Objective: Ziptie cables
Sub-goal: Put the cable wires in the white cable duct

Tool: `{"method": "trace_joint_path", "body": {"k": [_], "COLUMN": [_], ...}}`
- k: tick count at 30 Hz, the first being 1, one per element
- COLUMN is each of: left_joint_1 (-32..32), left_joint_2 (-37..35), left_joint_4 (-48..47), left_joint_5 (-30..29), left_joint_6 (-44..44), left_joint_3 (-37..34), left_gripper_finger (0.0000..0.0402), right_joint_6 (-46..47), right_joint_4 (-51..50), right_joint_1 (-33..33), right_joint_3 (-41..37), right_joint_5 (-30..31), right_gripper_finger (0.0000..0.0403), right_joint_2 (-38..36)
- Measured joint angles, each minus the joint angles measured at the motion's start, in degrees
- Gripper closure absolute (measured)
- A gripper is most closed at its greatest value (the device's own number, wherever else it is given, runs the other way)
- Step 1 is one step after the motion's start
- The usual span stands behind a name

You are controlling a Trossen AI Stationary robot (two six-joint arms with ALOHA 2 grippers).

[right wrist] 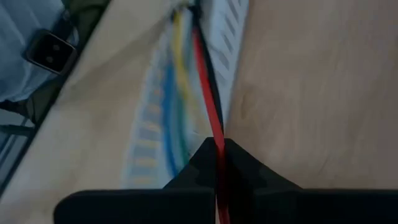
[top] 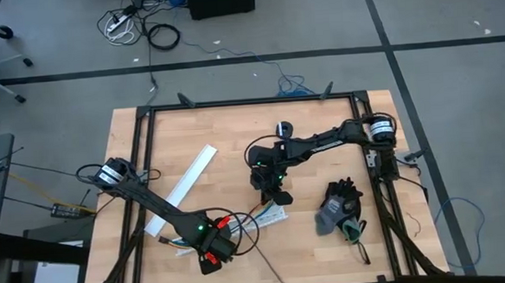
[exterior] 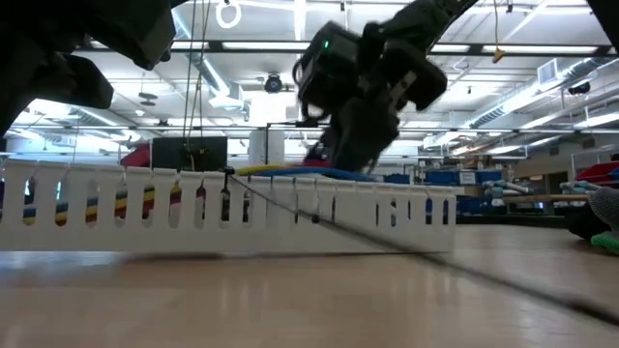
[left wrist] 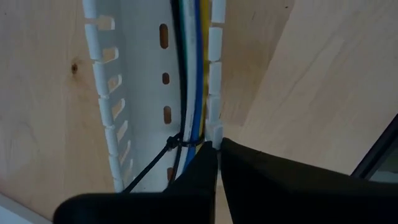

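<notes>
The cables [left wrist: 194, 93], blue, white, yellow and black, lie along a white slotted channel [left wrist: 137, 74]. A black ziptie [left wrist: 171, 143] is looped round them. My left gripper [left wrist: 217, 163] points straight down, shut, with its tips at the channel's side wall. My right gripper [right wrist: 219, 149] is shut on a red cable [right wrist: 205, 74] that rises out of the bundle, with a black strand beside it. In the high view the left gripper [top: 211, 249] is near the front edge and the right gripper [top: 274, 191] is mid-table. In the low view the right gripper [exterior: 358, 126] slants down above the channel [exterior: 232, 208]. My left gripper stands with its shut fingertips [left wrist: 208, 163] against the channel's slotted side wall [left wrist: 216, 135], beside the ziptie's loop. It comes from above. I cannot tell whether anything lies between the fingers. My right gripper pinches the red cable [right wrist: 217, 140] between its two fingers, which lie across it. They slant down from the table's right side. The cable runs on between the fingers and rises clear of the channel toward them.
A second long white channel piece [top: 186, 187] lies slanted at mid-left. A dark glove [top: 338, 206] lies at the right. A thin black strand [exterior: 435, 261] runs across the wooden table [top: 327, 250] toward the near edge. A black frame [top: 250, 101] borders the table.
</notes>
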Motion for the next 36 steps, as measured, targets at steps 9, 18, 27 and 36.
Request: {"method": "trace_joint_path", "body": {"k": [9, 18, 27, 36], "left_joint_1": [0.0, 0.0, 0.2, 0.2], "left_joint_2": [0.0, 0.0, 0.0, 0.0], "left_joint_4": [0.4, 1.3, 1.6, 2.3], "left_joint_5": [0.2, 1.0, 1.1, 1.0], "left_joint_6": [-0.1, -0.1, -0.3, -1.3], "left_joint_3": [0.0, 0.0, 0.0, 0.0], "left_gripper_finger": [0.0401, 0.0401, 0.0401, 0.0401], "right_joint_6": [4.7, 10.5, 12.0, 13.8], "right_joint_4": [-5.4, -6.1, -7.6, -12.5], "right_joint_1": [3.8, 11.5, 16.0, 18.8], "right_joint_3": [0.0, 0.0, 2.6, 5.9], "right_joint_5": [3.3, 9.9, 18.9, 20.8], "right_gripper_finger": [0.0400, 0.0402, 0.0402, 0.0402], "right_joint_2": [-4.9, -4.4, -4.4, -4.2]}}
